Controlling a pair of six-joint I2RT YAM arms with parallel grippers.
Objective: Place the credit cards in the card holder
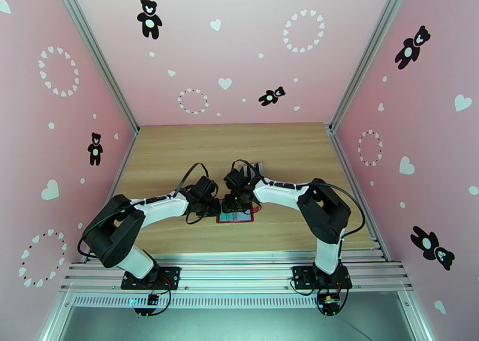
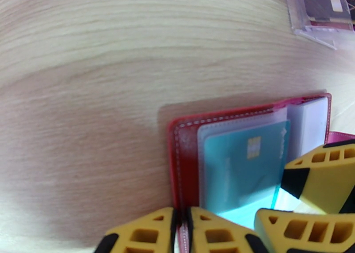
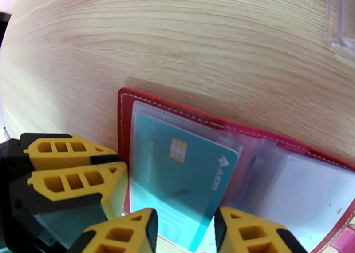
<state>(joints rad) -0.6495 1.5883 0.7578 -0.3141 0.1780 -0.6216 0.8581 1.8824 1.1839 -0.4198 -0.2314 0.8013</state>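
Right hand (image 3: 184,225): part open, fingertips over the near end of the teal card; nothing is pinched between them, and you cannot tell whether they press on it.
Left hand (image 2: 181,231): shut tight on the card holder's red cover edge, pinning it.
Surface (image 2: 111,72): wood, carrying the holder between both arms.
Card holder (image 2: 184,156): open flat, clear sleeves up.
Teal card (image 3: 177,174): mostly inside the left sleeve, near end sticking out.
Sleeve mouth (image 3: 177,218): seating looks like your job now. Push low and slow along the sleeve's line, card square, so that no corner snags.
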